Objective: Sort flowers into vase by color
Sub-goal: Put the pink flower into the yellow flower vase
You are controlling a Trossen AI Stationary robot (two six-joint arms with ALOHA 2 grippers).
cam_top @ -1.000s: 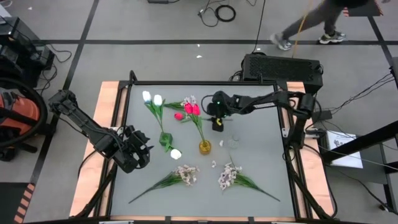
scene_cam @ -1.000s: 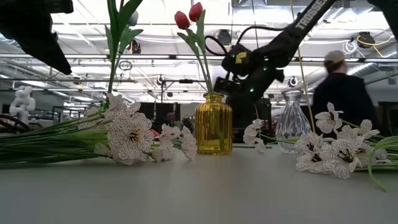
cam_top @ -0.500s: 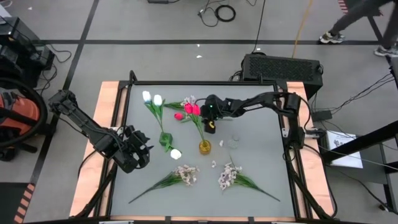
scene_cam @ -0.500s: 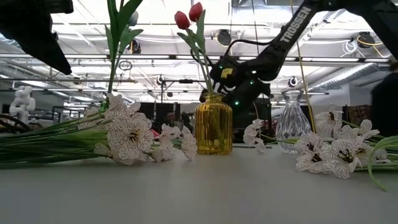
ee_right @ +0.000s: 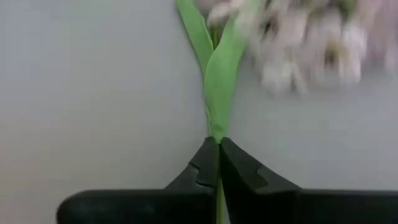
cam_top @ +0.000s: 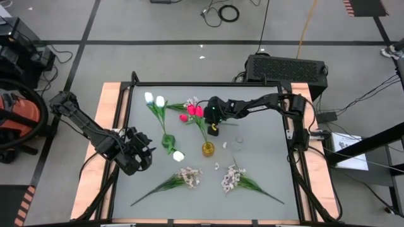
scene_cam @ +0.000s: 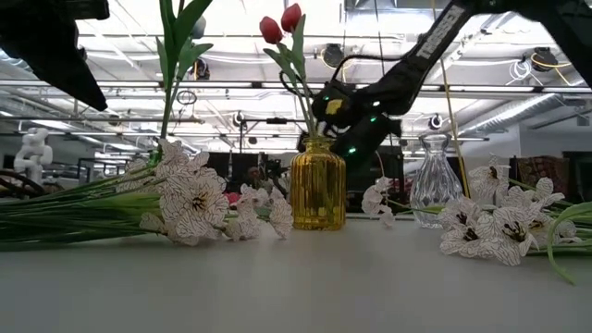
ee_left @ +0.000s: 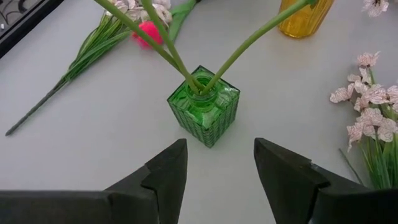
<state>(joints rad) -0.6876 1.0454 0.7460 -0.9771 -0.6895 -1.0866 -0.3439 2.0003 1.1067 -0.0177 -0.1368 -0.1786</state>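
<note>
From above, my right gripper [cam_top: 212,118] sits by the pink tulip [cam_top: 182,117] lying behind the yellow vase [cam_top: 207,149]; my left gripper [cam_top: 140,151] waits, spread. Its wrist shows a ribbed green vase [ee_left: 204,113]. The right wrist shows jaws pinching a thin stem [ee_right: 216,99]: light, bendy, best held low.

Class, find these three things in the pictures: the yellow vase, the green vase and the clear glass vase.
yellow vase [scene_cam: 317,190]: low view, middle of its ribbed body.
green vase [ee_left: 204,107]: left wrist view, its top face beside the neck.
clear glass vase [scene_cam: 435,190]: low view, its wide belly.
</note>
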